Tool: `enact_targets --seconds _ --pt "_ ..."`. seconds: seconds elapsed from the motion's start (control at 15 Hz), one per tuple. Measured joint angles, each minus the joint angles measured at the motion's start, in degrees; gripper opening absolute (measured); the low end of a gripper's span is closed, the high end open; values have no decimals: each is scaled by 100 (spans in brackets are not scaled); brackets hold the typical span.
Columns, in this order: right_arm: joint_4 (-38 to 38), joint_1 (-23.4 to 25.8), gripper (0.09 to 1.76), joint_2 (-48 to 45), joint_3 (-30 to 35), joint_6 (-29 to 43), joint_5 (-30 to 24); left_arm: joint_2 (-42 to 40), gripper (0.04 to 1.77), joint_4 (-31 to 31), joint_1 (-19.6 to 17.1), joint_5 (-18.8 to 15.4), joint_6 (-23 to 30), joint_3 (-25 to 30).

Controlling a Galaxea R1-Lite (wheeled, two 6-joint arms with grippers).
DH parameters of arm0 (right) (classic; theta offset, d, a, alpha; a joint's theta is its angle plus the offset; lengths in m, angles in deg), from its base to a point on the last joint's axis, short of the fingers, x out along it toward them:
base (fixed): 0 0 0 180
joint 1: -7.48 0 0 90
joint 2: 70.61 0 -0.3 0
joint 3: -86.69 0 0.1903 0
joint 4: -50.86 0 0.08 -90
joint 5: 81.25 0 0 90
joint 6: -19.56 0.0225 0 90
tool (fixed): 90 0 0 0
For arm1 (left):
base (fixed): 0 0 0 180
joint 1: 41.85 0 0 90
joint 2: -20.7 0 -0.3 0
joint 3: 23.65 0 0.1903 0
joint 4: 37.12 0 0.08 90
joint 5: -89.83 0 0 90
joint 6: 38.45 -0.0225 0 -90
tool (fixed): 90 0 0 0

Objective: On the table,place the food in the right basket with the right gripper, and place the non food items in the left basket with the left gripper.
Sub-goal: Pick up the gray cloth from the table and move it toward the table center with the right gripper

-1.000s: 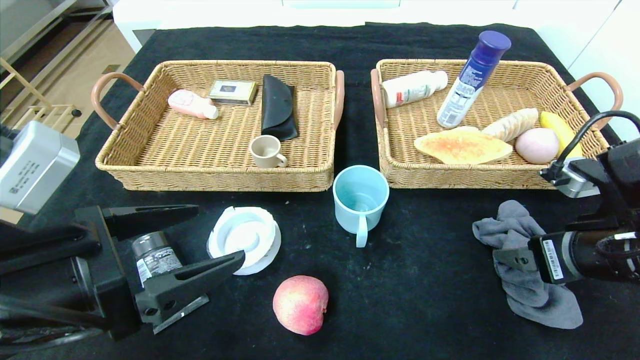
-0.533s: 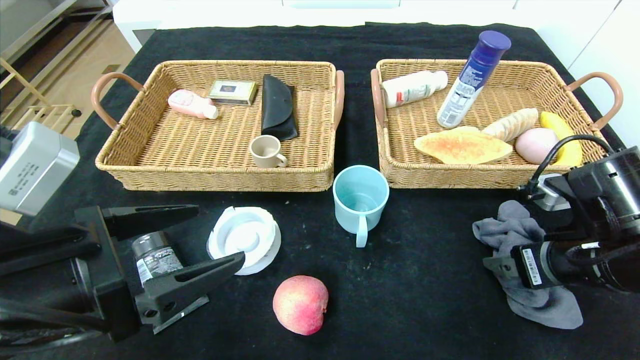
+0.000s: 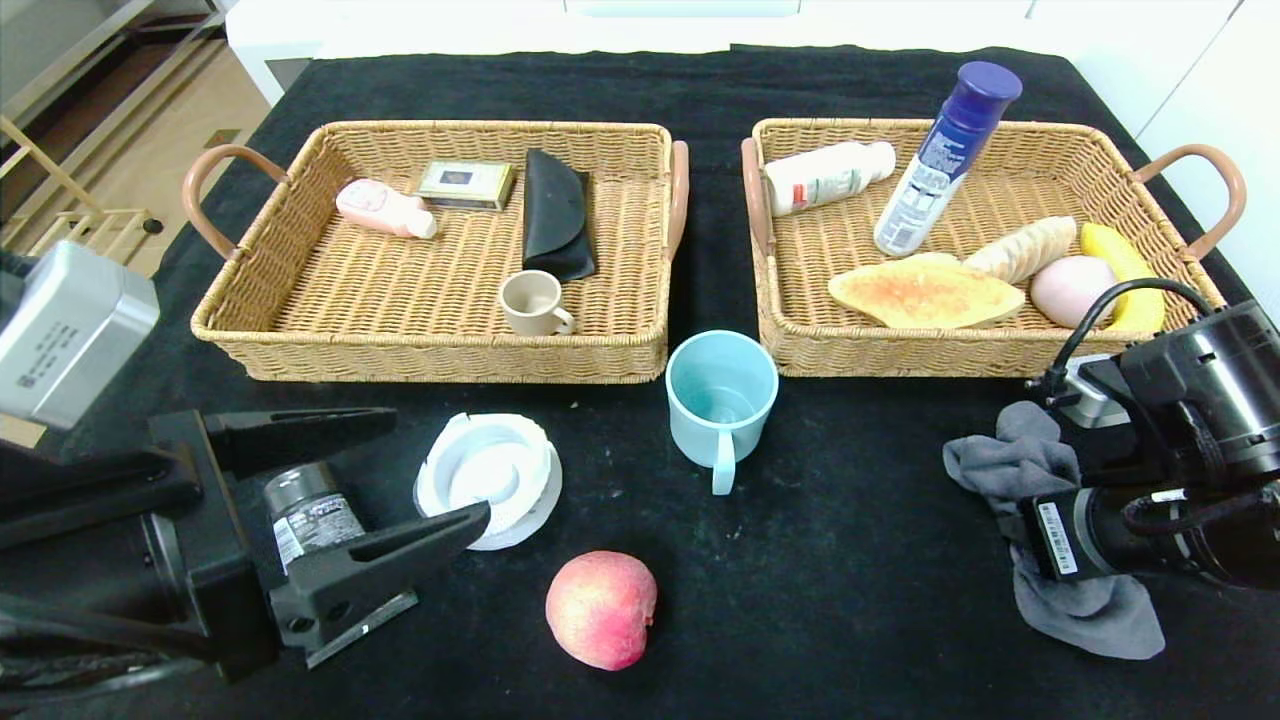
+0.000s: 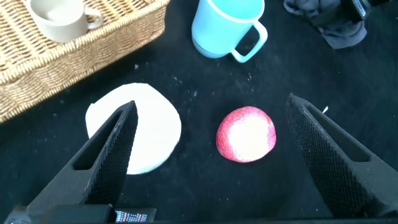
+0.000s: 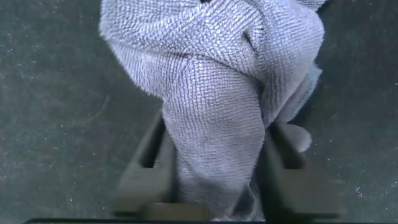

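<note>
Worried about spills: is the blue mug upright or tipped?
Upright: the blue mug stands on the table, mouth up, handle toward the robot.

The large table (image 3: 860,560) under black speckled cloth carried two shallow tan wicker baskets side by side, far from the robot. The left basket (image 3: 300,330), with brownish-pink loop handles, and its twin, the right basket (image 3: 1000,355), stood just apart. The red-pink peach (image 3: 601,609) lay alone on the cloth at the near edge, resting upright. A croissant lay in the right basket.
</note>
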Motion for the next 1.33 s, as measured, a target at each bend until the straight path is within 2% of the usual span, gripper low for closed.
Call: enact_targets --seconds 0.07,0.73,0.93,1.33 --pt "2 4 32 9 -2 2 9 0 172 -11 0 -2 -4 -2" --pt "73 -88 31 -173 -160 13 -207 5 172 -5 -2 -2 -12 71" --pt "308 -330 31 -450 -421 22 -205 2 172 -2 6 -2 -39 79" --pt "549 -1154 31 -617 -672 410 -350 -28 172 -5 9 -2 -69 83"
